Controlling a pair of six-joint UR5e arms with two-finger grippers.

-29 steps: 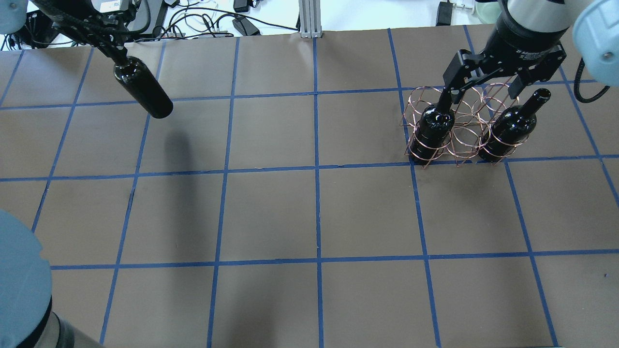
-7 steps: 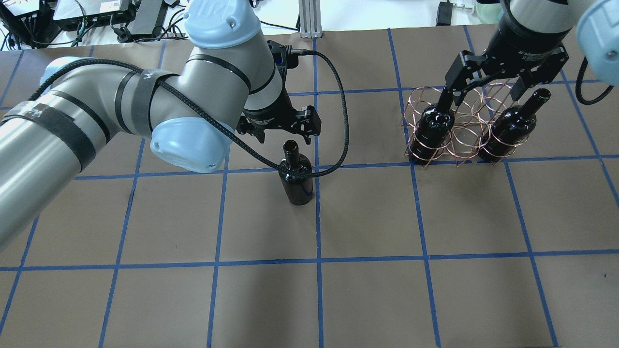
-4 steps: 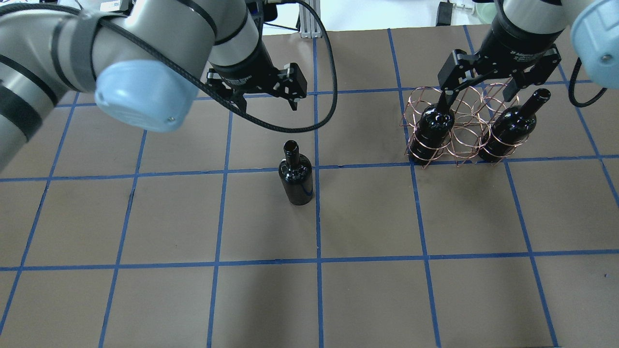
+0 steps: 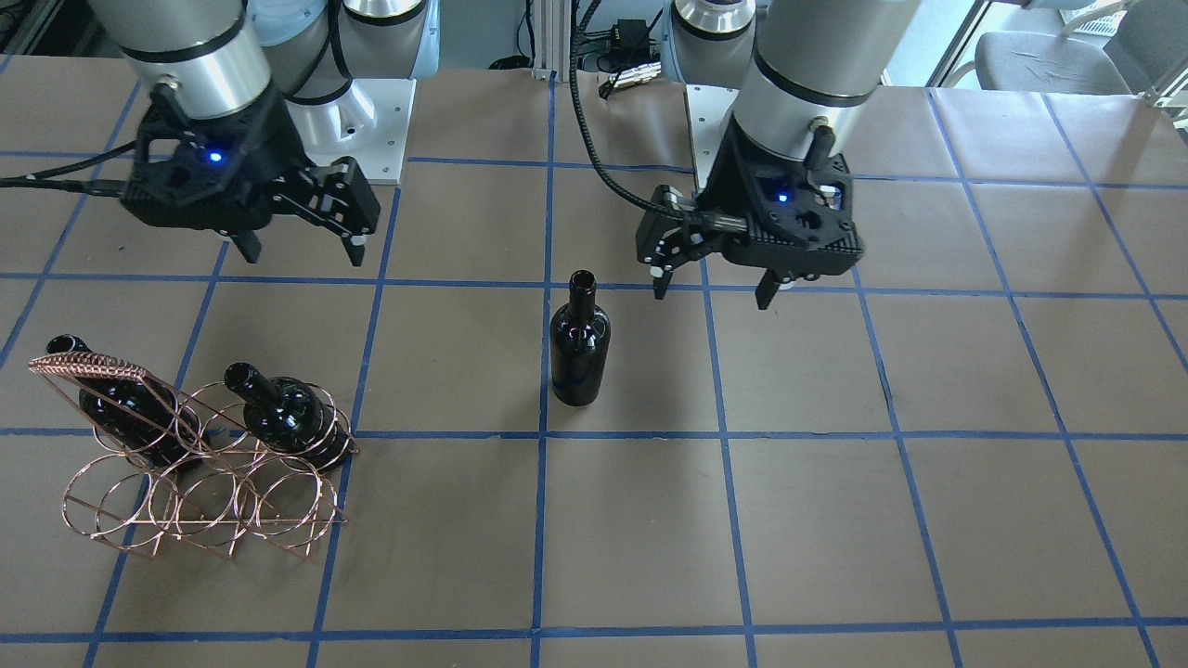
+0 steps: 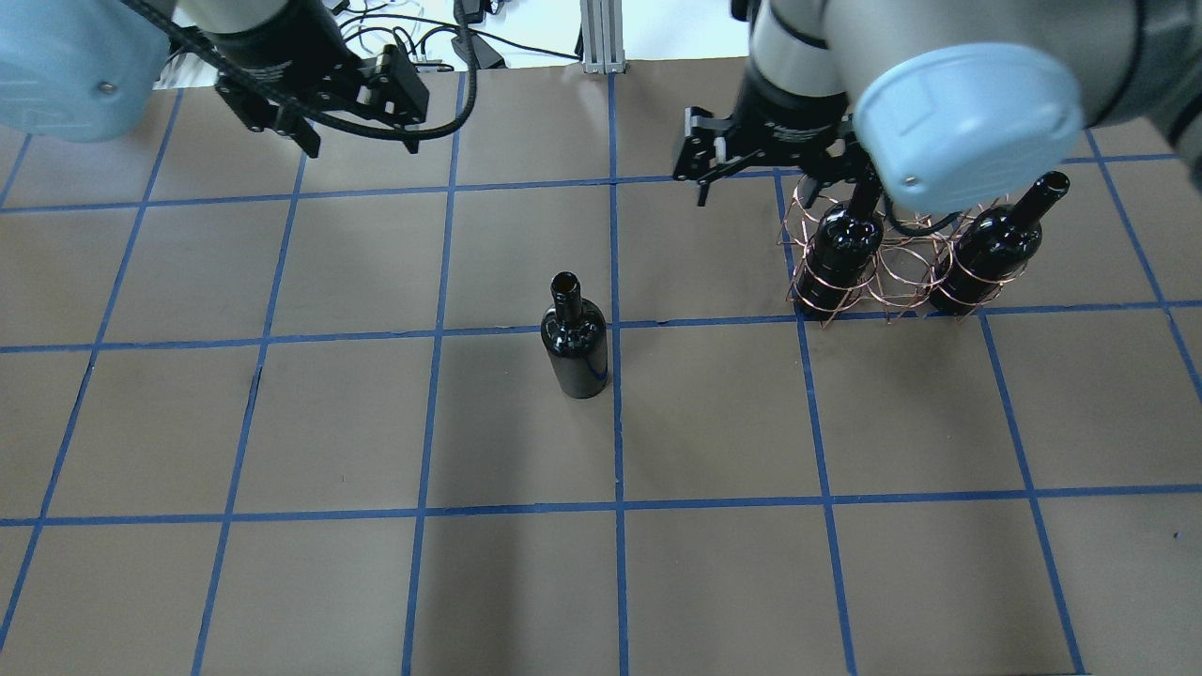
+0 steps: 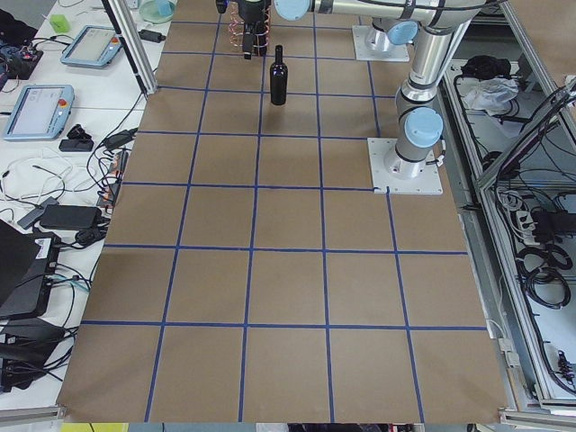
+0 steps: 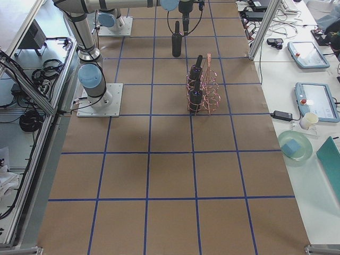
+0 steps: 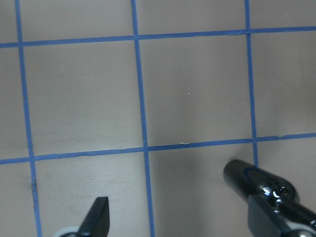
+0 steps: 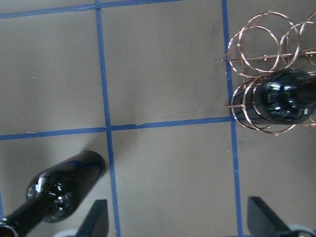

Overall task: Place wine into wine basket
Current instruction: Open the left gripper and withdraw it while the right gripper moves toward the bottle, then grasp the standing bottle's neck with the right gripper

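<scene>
Front-facing: a glossy black glass wine bottle stands upright on the brown gridded table, well apart from the copper wire wine basket. Both the left claw and the right claw gape wide, empty. Overhead: the bottle stands alone at the centre, outside the basket.

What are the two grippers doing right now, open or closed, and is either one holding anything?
Left gripper: open, holding nothing.
Right gripper: open, holding nothing.
The wine bottle stands free on the table, between neither gripper's fingers.

Robotics lab, arms bolted to blue-gridded table, teach pendants, cable bundles
</scene>
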